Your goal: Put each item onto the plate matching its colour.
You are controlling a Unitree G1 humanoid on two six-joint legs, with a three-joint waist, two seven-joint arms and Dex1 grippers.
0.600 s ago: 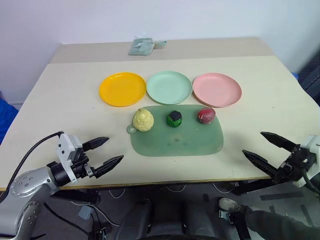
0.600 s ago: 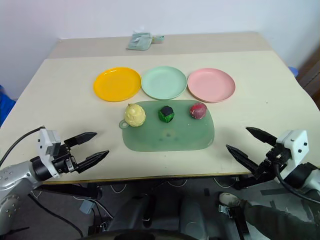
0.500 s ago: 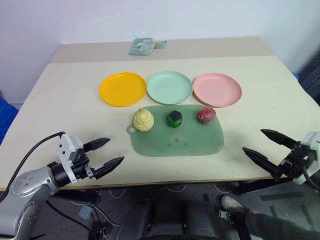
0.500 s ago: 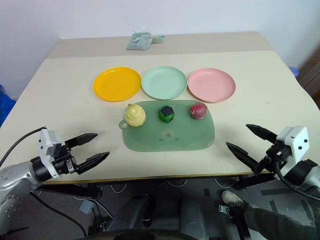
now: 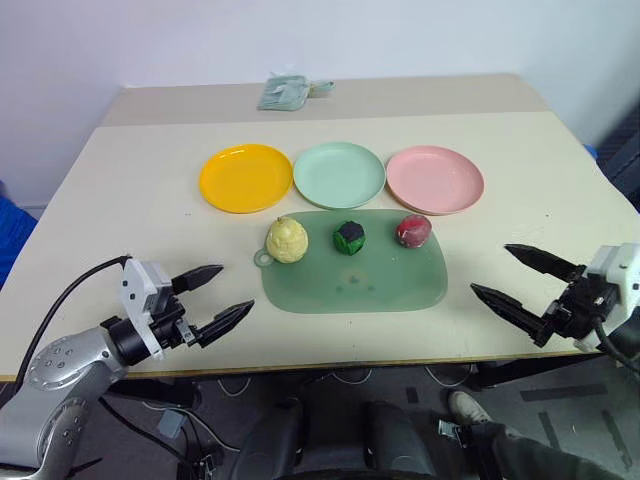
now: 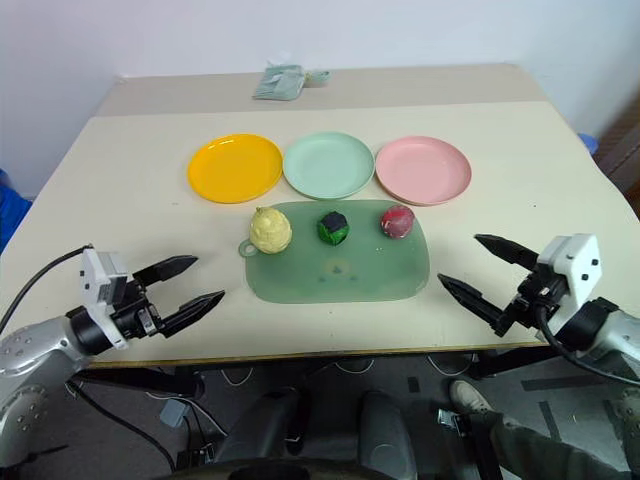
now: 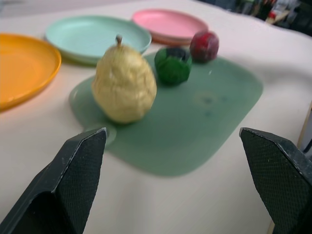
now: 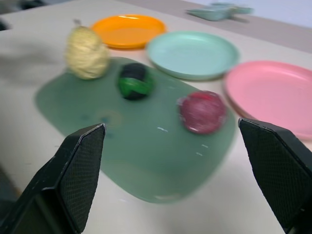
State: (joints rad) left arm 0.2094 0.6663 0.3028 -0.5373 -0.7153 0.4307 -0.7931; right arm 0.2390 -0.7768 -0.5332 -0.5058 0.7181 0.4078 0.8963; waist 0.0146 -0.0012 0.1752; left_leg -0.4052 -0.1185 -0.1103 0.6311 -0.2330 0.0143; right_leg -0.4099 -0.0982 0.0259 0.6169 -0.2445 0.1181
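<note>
At the near edge of the bench (image 5: 120, 200) two grippers are seen, one at each side. The left gripper (image 5: 222, 296) is held just above the near left part of the bench, its two black fingers spread wide apart and nothing between them. The right gripper (image 5: 512, 279) is held at the near right edge, also with the fingers wide apart and empty. Both are pointed inward, toward the middle of the bench.

Between them, a little farther, a translucent green mat (image 5: 355, 285) is laid flat. Along its far edge three items are placed in a row, apart from each other: the pale yellow bumpy item (image 5: 286, 240) at the left, the dark green-and-black item (image 5: 348, 237) in the middle, and the dark red item (image 5: 412, 231) at the right.

Just behind the mat three round plates are set in a row: the orange-yellow plate (image 5: 245, 178), the mint green plate (image 5: 338, 174) and the pink plate (image 5: 434, 180). The items are found in the same left-to-right order as the plates of their colours.

At the far edge a small grey-green bundle (image 5: 285, 93) is seen.
</note>
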